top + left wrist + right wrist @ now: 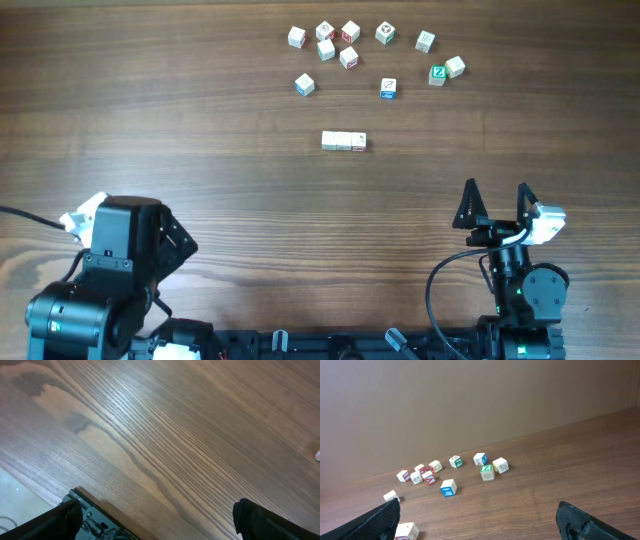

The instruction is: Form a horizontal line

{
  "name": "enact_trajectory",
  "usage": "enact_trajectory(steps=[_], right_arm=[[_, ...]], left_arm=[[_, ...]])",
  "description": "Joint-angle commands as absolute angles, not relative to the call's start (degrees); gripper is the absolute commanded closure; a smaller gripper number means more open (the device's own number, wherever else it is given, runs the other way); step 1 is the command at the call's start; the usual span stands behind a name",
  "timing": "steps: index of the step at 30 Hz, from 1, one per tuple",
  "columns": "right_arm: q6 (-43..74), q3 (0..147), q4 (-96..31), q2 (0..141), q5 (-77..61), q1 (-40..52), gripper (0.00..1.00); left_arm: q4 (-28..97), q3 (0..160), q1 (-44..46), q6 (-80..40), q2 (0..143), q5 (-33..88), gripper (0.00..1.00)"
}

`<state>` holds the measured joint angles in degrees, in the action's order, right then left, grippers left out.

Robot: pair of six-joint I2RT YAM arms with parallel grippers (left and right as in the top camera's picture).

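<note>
The horizontal line (343, 141) is a short row of three whitish cubes touching side by side at the table's middle; its right cube has a red mark. In the right wrist view only one end cube of it (406, 531) shows, at the lower left. My right gripper (497, 203) is open and empty, well near-right of the line, and it also shows in the right wrist view (480, 527). My left gripper (157, 527) is open and empty over bare wood by the table's near edge; its arm (120, 245) sits at the near left.
Several loose letter cubes lie scattered at the far side, among them a blue one (388, 89) and a green one (437, 74). They also show in the right wrist view, blue (448, 487) and green (487, 472). The table's near edge (60, 487) runs beside my left gripper.
</note>
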<state>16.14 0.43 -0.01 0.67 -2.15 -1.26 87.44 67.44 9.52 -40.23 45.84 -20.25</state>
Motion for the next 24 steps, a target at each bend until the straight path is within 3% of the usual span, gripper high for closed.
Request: enact_trajectory(steps=[1,18,24], right_arm=[[15.2,0.3,0.1,0.2,-3.1,-1.5,0.00],[15.2,0.3,0.1,0.2,-3.1,-1.5,0.00],[15.2,0.3,0.1,0.2,-3.1,-1.5,0.00]], left_arm=[[87.5,67.4,9.9,-41.2,41.6,-20.4,0.00],[87.3,67.4,7.0,-41.2,20.8,-20.7,0.00],[68.2,59.1,6.5,-41.2,15.9,-20.1,0.00]])
